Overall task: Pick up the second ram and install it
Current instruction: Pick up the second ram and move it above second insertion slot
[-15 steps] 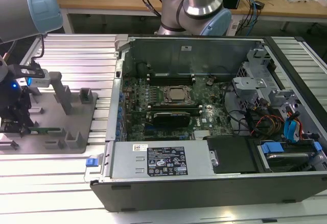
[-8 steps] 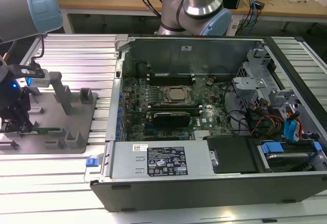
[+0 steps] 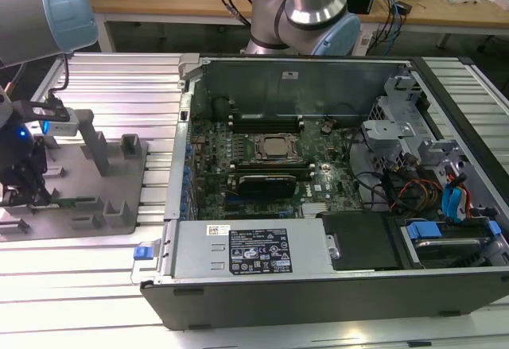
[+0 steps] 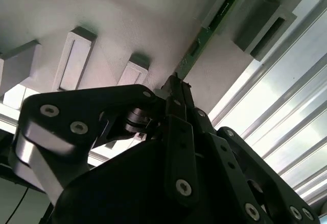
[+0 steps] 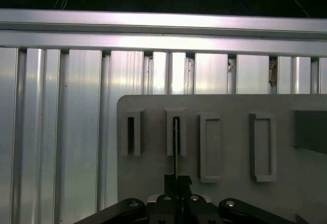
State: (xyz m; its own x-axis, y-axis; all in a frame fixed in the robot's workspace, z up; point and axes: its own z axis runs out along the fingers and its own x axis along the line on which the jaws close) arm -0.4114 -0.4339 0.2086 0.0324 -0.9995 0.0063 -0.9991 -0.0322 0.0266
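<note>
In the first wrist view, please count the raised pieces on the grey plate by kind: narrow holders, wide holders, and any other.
Narrow slotted holders: 2 (the second ram stands in one)
Wide holders: 2
Darker block, partly cut off: 1
Total: 5

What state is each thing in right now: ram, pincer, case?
second ram: standing on edge in a slot of the gray holder, clasped at one end.
pincer: shut on the second ram.
computer case: open, side panel off, motherboard exposed.
</note>
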